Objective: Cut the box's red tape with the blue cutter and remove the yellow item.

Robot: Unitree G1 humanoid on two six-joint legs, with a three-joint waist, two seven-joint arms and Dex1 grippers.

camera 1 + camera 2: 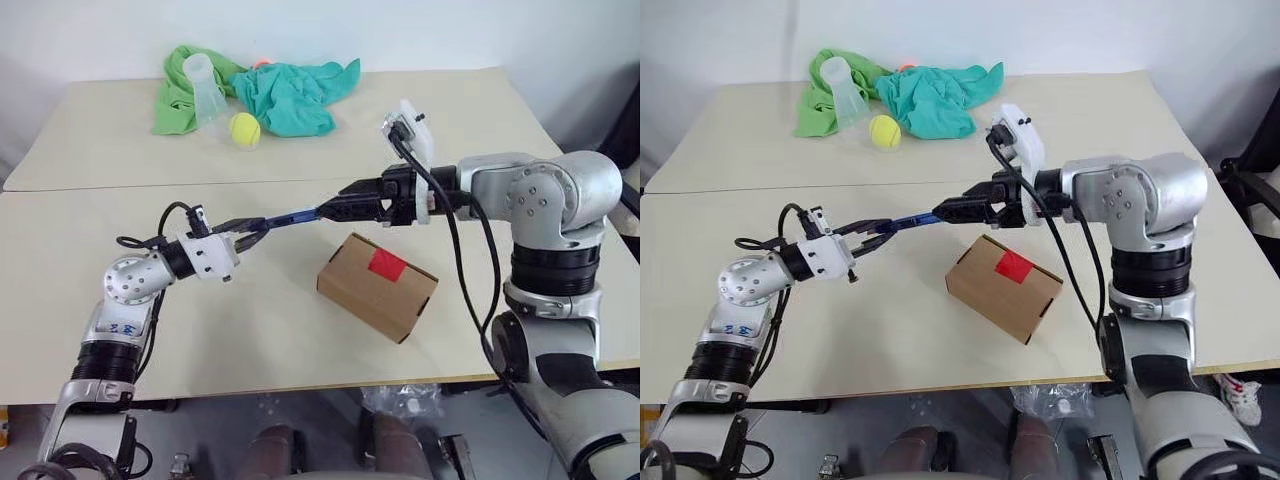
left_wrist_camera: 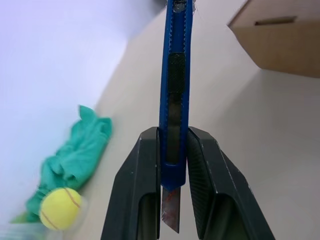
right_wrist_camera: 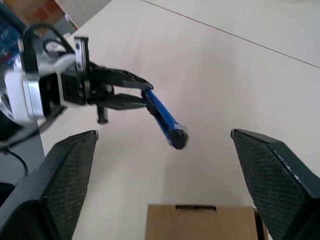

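Note:
The box (image 1: pixel 372 292) lies closed on the near table, with the red tape (image 1: pixel 387 265) on its top. Above the table and left of the box, my left gripper (image 1: pixel 253 227) is shut on the blue cutter (image 1: pixel 290 216). The cutter is held about level, and its free end points toward my right gripper (image 1: pixel 335 210). In the left wrist view the cutter (image 2: pixel 175 85) sits clamped between the black fingers (image 2: pixel 142 175), its bare blade end (image 2: pixel 170 212) toward the wrist. My right gripper (image 3: pixel 165 134) stands wide open, with the cutter's end (image 3: pixel 176 138) between its fingers and untouched. The yellow item is in view.
On the far table lie a green cloth (image 1: pixel 175 95) and a teal cloth (image 1: pixel 295 95), a clear plastic cup (image 1: pixel 205 88) on its side, and a greenish-yellow tennis ball (image 1: pixel 244 129). Something small and orange (image 1: pixel 262 63) peeks out behind the cloths. A seam (image 1: pixel 100 187) separates the two tables.

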